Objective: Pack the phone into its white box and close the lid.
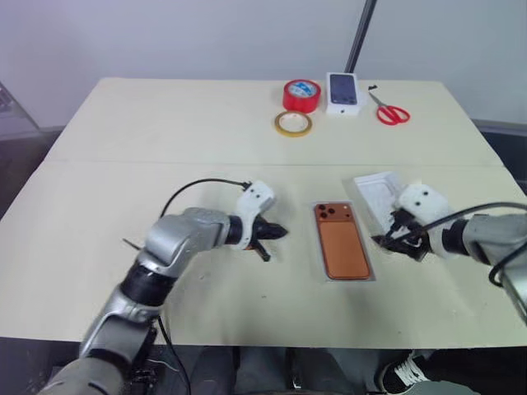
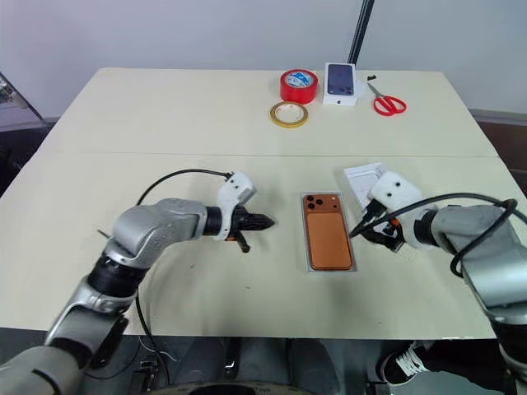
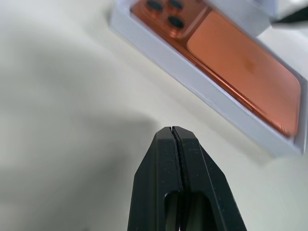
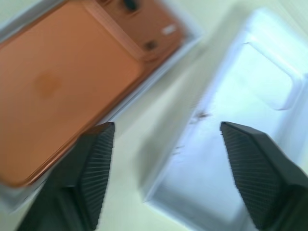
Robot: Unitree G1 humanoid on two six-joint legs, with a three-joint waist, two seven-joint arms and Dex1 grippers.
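Note:
The orange phone (image 1: 342, 243) lies back up inside the shallow white box (image 1: 347, 280) at the middle of the table, lenses toward the far side. My left gripper (image 1: 280, 233) is shut on nothing, a short way left of the box and pointing at it; the left wrist view shows its tips (image 3: 172, 131) pressed together before the box rim (image 3: 192, 82). My right gripper (image 1: 401, 241) hangs open just right of the box, over a white moulded piece (image 4: 226, 144) with a rounded recess. I cannot tell whether that piece is the lid.
At the table's far edge stand a red tape roll (image 1: 301, 95), a yellow tape ring (image 1: 293, 124), a small white box with a phone picture (image 1: 344, 93) and red scissors (image 1: 390, 111). A dark pole (image 1: 360, 37) rises behind them.

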